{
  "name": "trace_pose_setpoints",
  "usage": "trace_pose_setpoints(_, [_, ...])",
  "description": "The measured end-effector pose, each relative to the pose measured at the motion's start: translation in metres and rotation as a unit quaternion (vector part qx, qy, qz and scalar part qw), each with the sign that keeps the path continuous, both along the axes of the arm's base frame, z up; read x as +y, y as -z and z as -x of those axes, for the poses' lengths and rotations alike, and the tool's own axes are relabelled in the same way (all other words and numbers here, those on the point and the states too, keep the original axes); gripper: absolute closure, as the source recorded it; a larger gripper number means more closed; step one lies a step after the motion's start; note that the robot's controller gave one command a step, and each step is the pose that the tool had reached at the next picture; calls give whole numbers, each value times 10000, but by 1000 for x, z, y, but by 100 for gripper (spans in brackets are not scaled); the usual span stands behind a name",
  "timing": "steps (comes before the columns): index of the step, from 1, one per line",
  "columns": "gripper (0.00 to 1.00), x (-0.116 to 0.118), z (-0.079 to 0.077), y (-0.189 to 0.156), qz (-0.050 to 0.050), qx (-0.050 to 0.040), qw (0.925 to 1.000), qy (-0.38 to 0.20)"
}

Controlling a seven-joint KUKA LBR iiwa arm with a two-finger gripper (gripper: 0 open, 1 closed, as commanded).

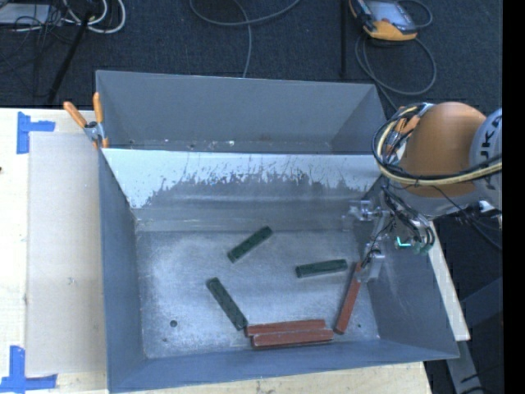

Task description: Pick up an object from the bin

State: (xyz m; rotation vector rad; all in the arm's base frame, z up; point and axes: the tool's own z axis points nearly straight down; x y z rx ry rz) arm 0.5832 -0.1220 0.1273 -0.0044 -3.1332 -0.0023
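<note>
Hand (371,257) low at bin's (246,121) right side, at upper end of tilted red-brown bar (348,300), lower end near two flat red-brown bars (289,332) at front, green bar (321,268) just left; hand open/shut: can't tell.

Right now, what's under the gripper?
The upper end of a slim red-brown bar, by the right wall of the bin, lies under the gripper. The gripper covers the bar's tip, so contact can't be judged.
</note>
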Motion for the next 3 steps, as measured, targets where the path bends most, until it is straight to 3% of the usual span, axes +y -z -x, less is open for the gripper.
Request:
trace_pose_setpoints(1, [0, 36, 2, 61, -12, -10, 9984, -572])
trace_pose_setpoints(2, [100, 35, 0, 57, 2, -37, 9983, -583])
trace_pose_setpoints(3, [100, 33, 13, -117, 15, -87, 9989, -453])
